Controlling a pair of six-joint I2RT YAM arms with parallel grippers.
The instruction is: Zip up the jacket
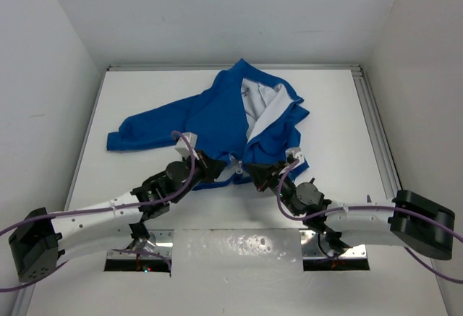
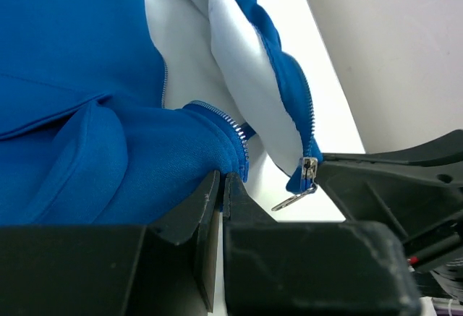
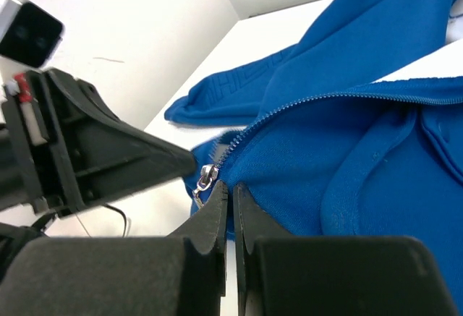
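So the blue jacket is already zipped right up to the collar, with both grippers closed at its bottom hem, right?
Not zipped: the jacket lies open, white lining showing, as the top view shows. The left gripper and right gripper are indeed closed at its bottom hem.

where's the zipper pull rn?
Right wrist view: the zipper pull hangs at the near hem of the jacket, right beside the tip of the right claw, with the left claw pointing in from the other side.

A white worktop point(image 1: 333, 113) carries the jacket point(image 1: 213, 117), lying rumpled, front open, white lining showing
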